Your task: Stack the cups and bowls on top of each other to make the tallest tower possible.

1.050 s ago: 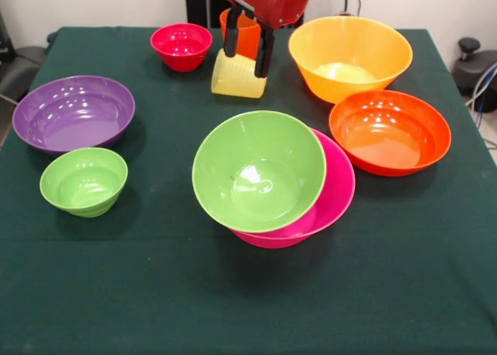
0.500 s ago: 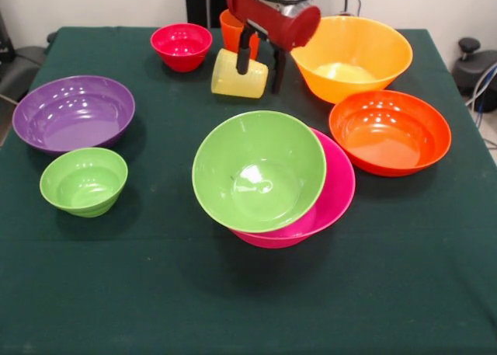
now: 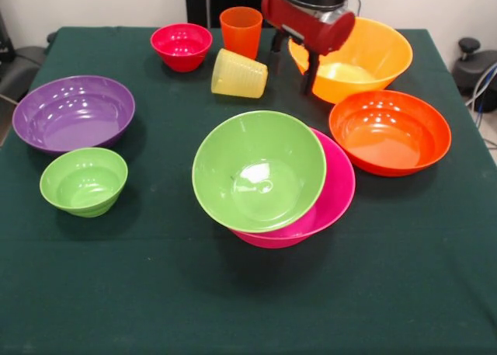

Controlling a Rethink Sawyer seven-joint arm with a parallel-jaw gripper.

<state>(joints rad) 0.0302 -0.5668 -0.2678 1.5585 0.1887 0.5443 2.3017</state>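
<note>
My gripper (image 3: 293, 63) hangs open and empty at the back of the table, just in front of the left rim of the large yellow-orange bowl (image 3: 365, 52). To its left a yellow cup (image 3: 239, 74) lies on its side, apart from the fingers. An orange cup (image 3: 241, 30) stands upright behind it. In the middle, a medium green bowl (image 3: 258, 171) sits tilted inside the large pink bowl (image 3: 338, 192). The orange-red bowl (image 3: 390, 131) rests at the right.
A small red bowl (image 3: 181, 46) stands at the back left beside the orange cup. The large purple bowl (image 3: 74, 113) and a small green bowl (image 3: 83, 181) sit at the left. A dark green cloth (image 3: 248, 301) covers the table.
The gripper has moved to the right, away from the yellow cup and toward the yellow-orange bowl. The orange cup now shows in full. The cups and bowls have stayed put.
</note>
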